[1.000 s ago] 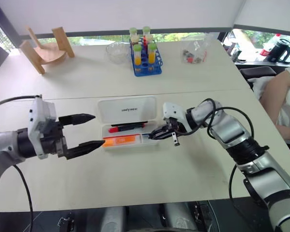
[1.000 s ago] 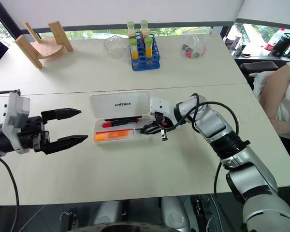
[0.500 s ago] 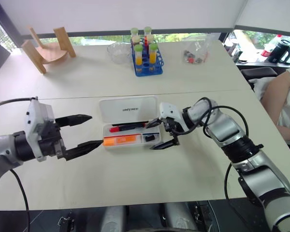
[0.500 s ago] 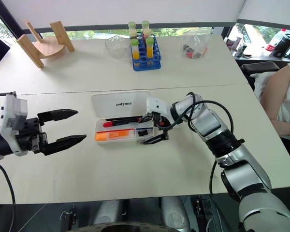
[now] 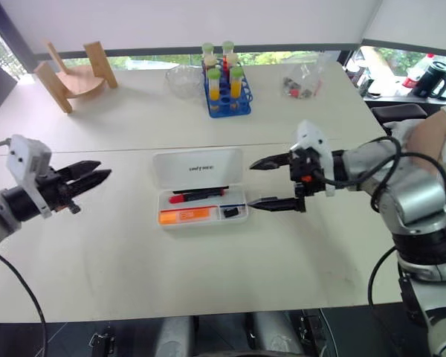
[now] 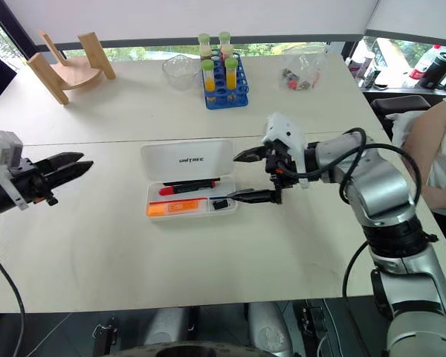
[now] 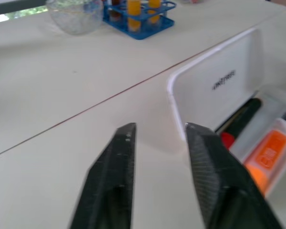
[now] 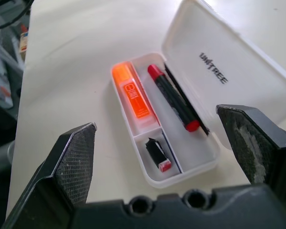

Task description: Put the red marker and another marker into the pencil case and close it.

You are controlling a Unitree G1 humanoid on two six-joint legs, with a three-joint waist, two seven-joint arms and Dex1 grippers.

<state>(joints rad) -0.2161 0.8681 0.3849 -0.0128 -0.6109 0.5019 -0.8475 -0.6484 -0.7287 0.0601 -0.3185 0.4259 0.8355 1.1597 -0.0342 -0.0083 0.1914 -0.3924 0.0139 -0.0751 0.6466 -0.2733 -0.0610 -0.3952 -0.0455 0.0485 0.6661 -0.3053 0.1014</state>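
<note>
The white pencil case (image 5: pixel 197 166) lies open at mid-table, its lid laid back. In its tray rest the red marker (image 5: pixel 195 196) with its black barrel and the orange highlighter (image 5: pixel 184 216), side by side; the right wrist view shows the marker (image 8: pixel 174 98) and the highlighter (image 8: pixel 131 93) as well. My right gripper (image 5: pixel 251 184) hovers just right of the case, open wide and empty, pointing at it. My left gripper (image 5: pixel 102 171) is well to the left of the case, its fingers (image 7: pixel 119 167) almost together with nothing between them.
A small black and red item (image 5: pixel 230 213) sits in the tray's end compartment. At the back stand a blue tube rack (image 5: pixel 225 89), a glass bowl (image 5: pixel 182 80), a wooden stand (image 5: pixel 70 74) and a clear bag (image 5: pixel 301 83). A person's arm (image 5: pixel 438 141) is at the right edge.
My right gripper opened and rose from the case's tray. My left gripper closed and moved left, away from the case.
</note>
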